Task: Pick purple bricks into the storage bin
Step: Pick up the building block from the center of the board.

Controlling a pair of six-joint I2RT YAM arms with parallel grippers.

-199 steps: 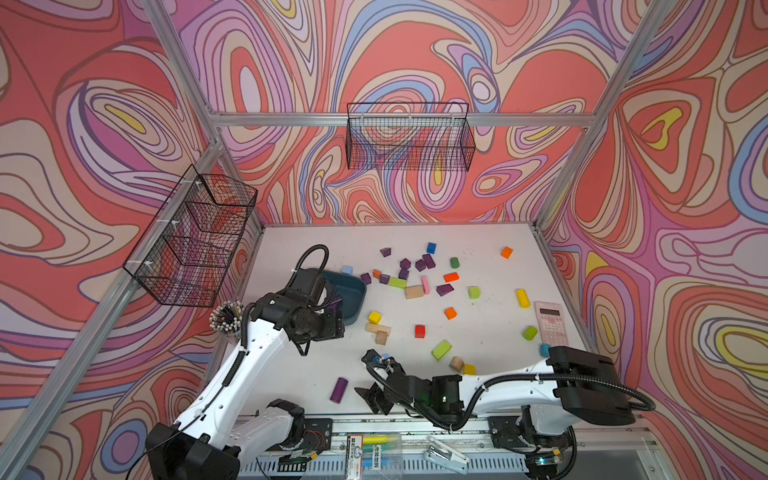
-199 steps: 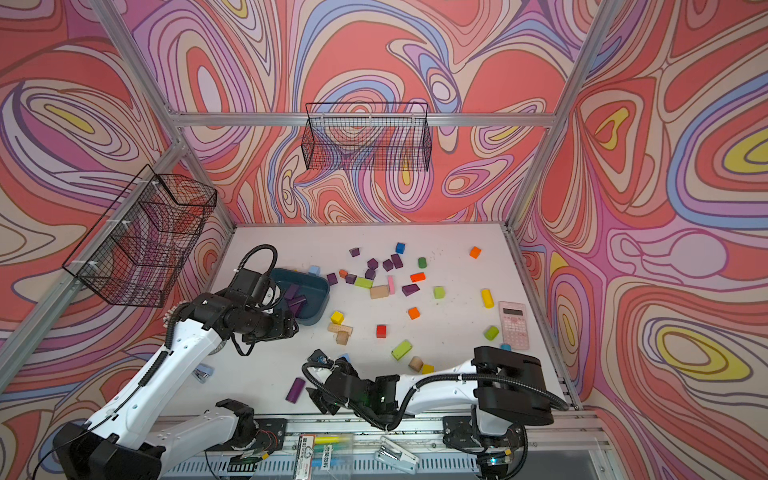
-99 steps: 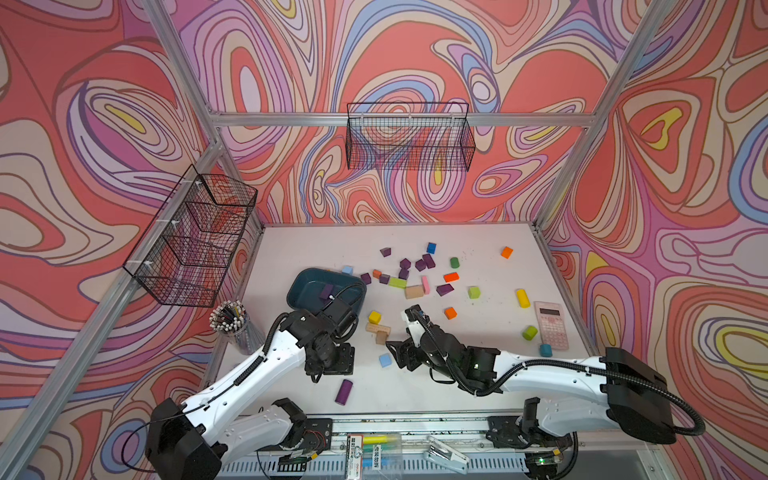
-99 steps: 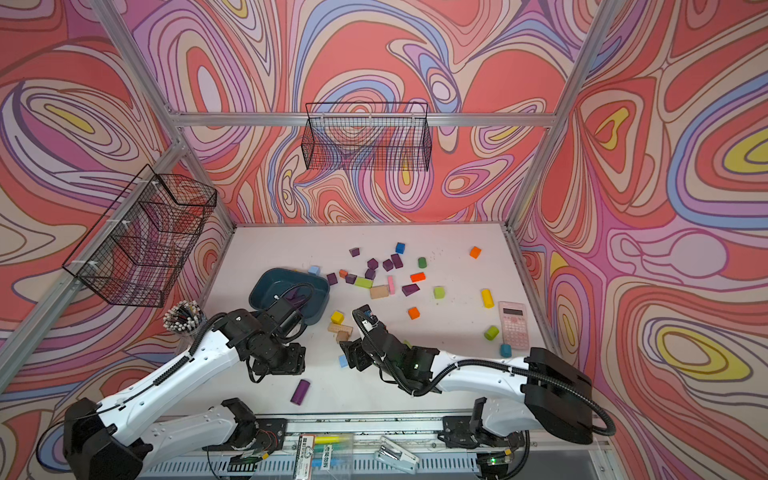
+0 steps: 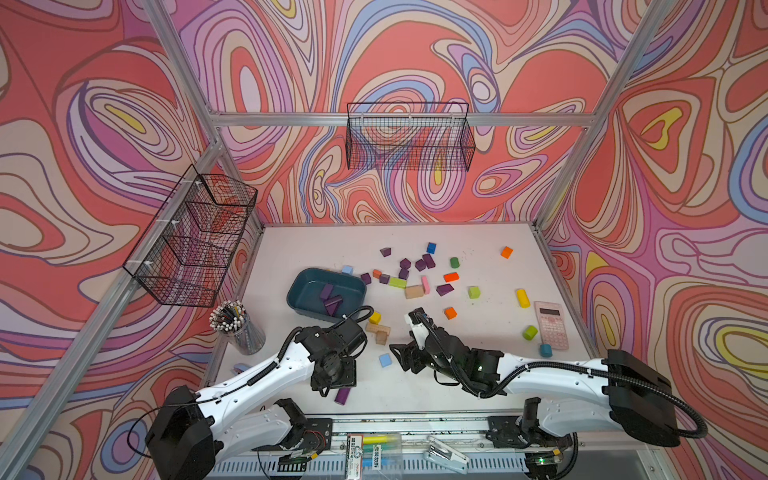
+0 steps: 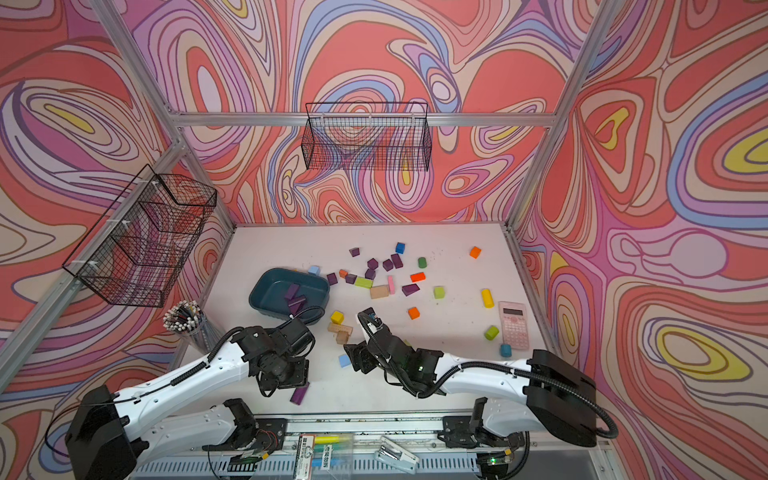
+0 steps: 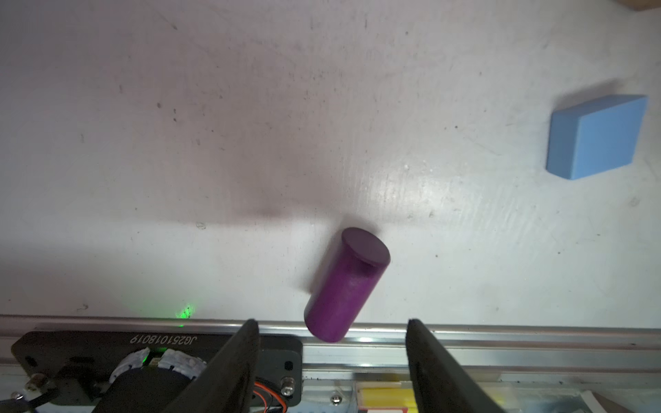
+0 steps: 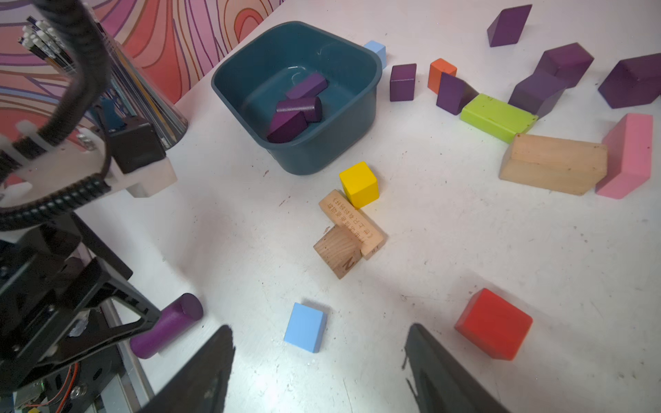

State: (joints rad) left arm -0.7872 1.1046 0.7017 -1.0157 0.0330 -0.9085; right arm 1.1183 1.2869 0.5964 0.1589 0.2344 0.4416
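The left tool hung open at the near edge of the worktop. One end of a lying purple cylinder sat just between its jaw tips, unclasped. The right tool was open and empty, near a light-blue block. Three purple bricks lay in the storage bin, left of centre. Loose purple bricks were scattered farther back, to its right.

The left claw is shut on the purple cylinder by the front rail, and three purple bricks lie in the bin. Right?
No: the left wrist view shows the left claw open, the purple cylinder lying free by the front rail. Three purple bricks do lie in the bin.
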